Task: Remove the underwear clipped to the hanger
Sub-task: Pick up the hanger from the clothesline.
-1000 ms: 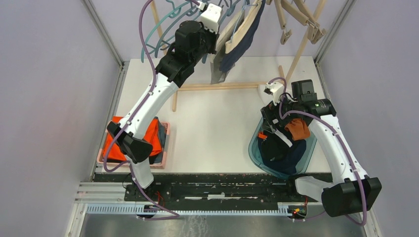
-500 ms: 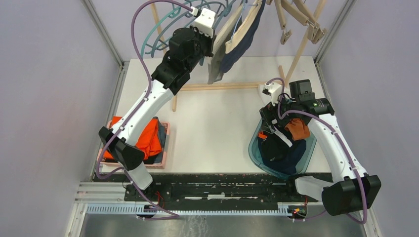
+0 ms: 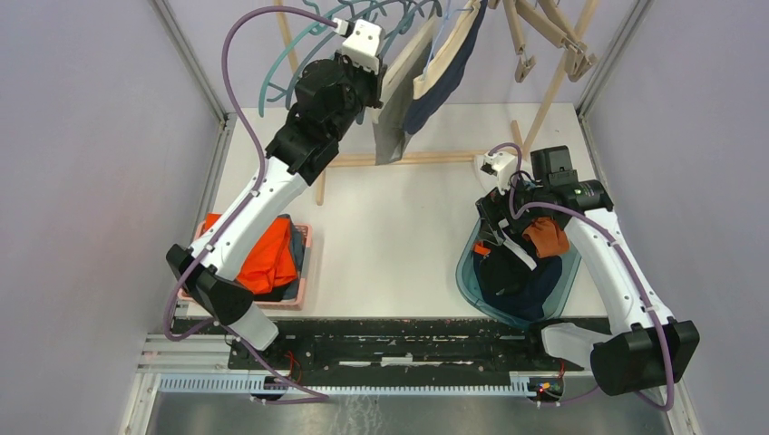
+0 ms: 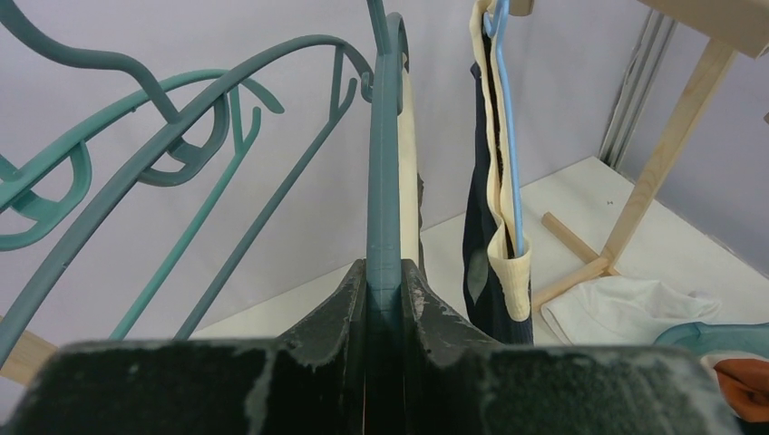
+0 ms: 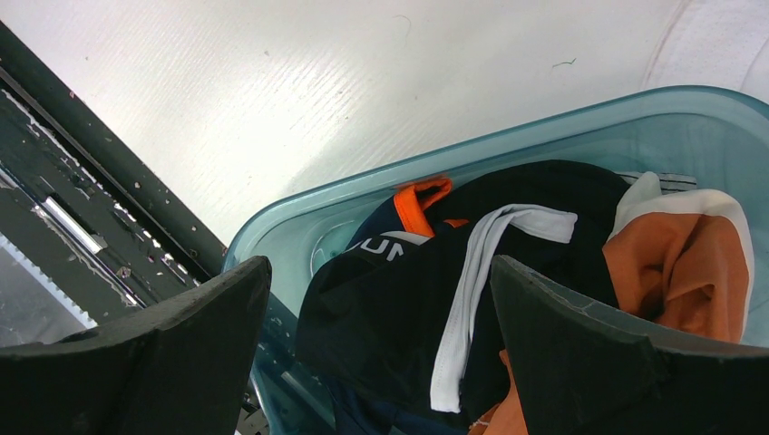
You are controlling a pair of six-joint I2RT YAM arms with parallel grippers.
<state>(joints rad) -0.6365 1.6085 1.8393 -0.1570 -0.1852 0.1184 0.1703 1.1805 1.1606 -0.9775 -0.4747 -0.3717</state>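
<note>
Left hand [image 4: 384,283] grips the teal hanger [image 4: 384,172]; right hand [image 5: 381,326], spread wide, hovers over underwear [image 5: 399,290] lettered "UN"; two garments [image 3: 437,89] hang.

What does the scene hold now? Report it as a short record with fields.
left gripper: shut on teal hanger
right gripper: open, above bin
hanging: navy underwear with cream band, on blue hanger
in bin: underwear pile of black, navy and orange
left side of table: orange cloth in pink tray
</note>
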